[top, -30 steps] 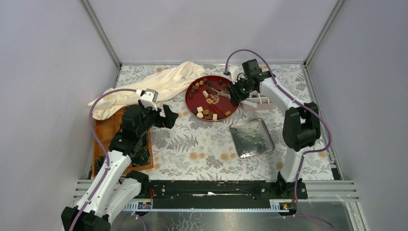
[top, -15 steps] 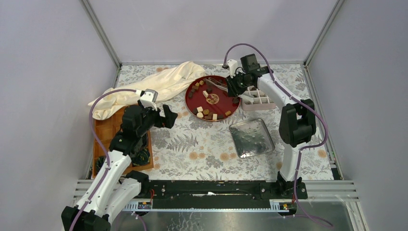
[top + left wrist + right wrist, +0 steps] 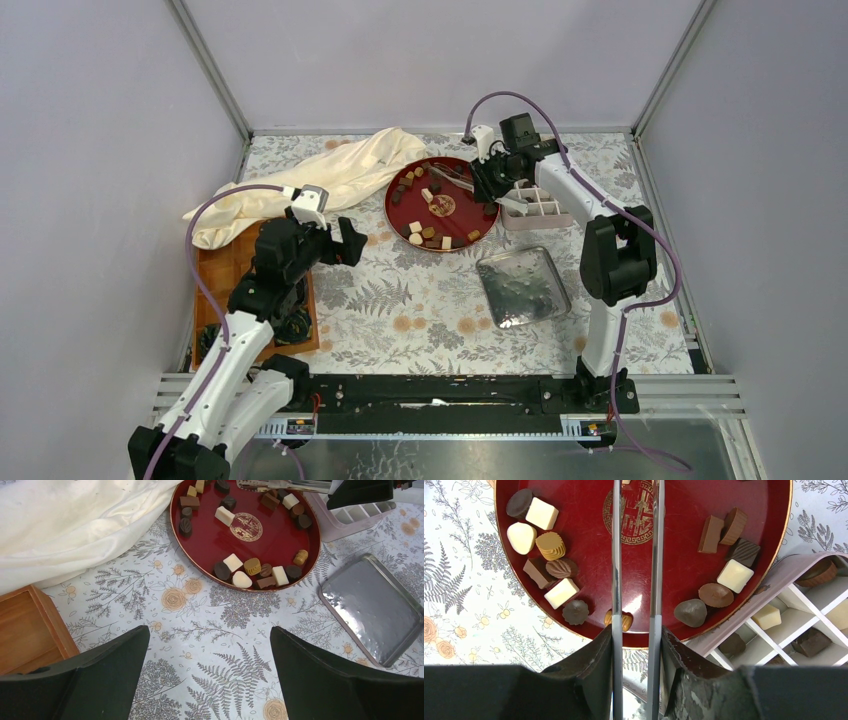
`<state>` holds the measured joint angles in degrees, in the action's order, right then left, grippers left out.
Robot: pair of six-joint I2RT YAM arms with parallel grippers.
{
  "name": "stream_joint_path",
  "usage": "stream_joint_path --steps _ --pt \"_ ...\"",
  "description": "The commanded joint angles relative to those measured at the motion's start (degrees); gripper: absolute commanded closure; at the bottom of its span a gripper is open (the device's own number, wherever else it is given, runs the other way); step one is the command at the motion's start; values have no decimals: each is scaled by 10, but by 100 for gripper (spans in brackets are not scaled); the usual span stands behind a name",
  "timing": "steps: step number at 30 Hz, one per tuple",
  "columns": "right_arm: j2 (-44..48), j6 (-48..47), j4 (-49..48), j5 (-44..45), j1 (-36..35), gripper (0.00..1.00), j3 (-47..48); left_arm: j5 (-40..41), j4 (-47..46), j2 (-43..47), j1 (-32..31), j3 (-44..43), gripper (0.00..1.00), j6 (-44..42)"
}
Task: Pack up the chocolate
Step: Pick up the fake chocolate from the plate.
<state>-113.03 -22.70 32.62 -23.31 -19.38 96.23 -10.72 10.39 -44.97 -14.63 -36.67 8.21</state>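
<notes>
Chocolate (image 3: pixel 432 233) pieces, dark, tan and white, lie scattered in a round red tray (image 3: pixel 462 215). In the right wrist view a white cube of chocolate (image 3: pixel 542 513) and others ring the tray (image 3: pixel 589 555). My right gripper (image 3: pixel 490 185) (image 3: pixel 636 635) is shut on metal tongs (image 3: pixel 656 555), whose arms reach out over the tray; their tips are over its far part. Beside it stands a pale divided box (image 3: pixel 530 208) (image 3: pixel 804 610) with a few pieces in its cells. My left gripper (image 3: pixel 352 240) (image 3: pixel 210 630) hangs open and empty over the patterned cloth, left of the tray (image 3: pixel 280 545).
A silver metal lid (image 3: pixel 523 287) (image 3: pixel 372 607) lies near the tray on the right. A cream cloth (image 3: pixel 320 180) (image 3: pixel 65 525) is heaped at the back left. An open wooden box (image 3: pixel 225 270) (image 3: pixel 25 630) sits under the left arm. Enclosure walls stand on three sides.
The right arm drew back towards the far side, carrying the tongs a little way towards the tray's far edge, then held still. The left arm has barely moved.
</notes>
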Motion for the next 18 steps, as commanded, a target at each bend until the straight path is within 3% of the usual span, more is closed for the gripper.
stream_joint_path --steps 1,18 --pt "9 -5 -23 7 0 61 2 12 -11 -3 0 6 1 -12" --pt "9 -16 -27 31 0 60 -12 7 -12 -6 1 5 1 -11"
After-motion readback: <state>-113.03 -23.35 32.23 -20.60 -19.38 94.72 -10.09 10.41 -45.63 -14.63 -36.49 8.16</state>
